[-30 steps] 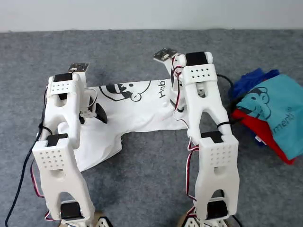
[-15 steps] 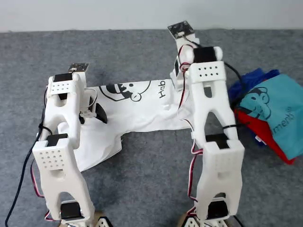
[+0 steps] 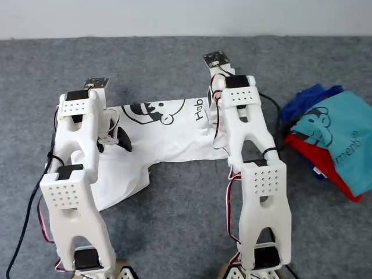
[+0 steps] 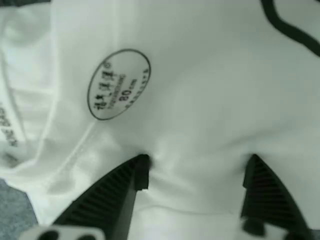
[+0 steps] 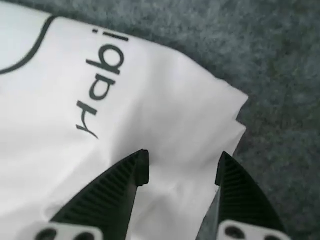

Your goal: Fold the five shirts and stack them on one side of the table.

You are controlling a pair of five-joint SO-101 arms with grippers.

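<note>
Where the white shirt (image 3: 174,138) lies, the left gripper (image 4: 197,172) and right gripper (image 5: 182,167) gape

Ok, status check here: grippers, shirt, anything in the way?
Left gripper open on white shirt, by its round label. Right gripper open at the printed edge. Shirt rumpled, not yet folded. Teal-topped shirt pile apart, right arm's side.

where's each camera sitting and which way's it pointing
high: fixed overhead, looking down on the table; left arm, right arm, white shirt, shirt pile
left wrist: on the left arm, facing the shirt's round label; open left fingers show
right wrist: on the right arm, facing the shirt's corner and table; open right fingers show
shared: high and right wrist catch the black lettering
</note>
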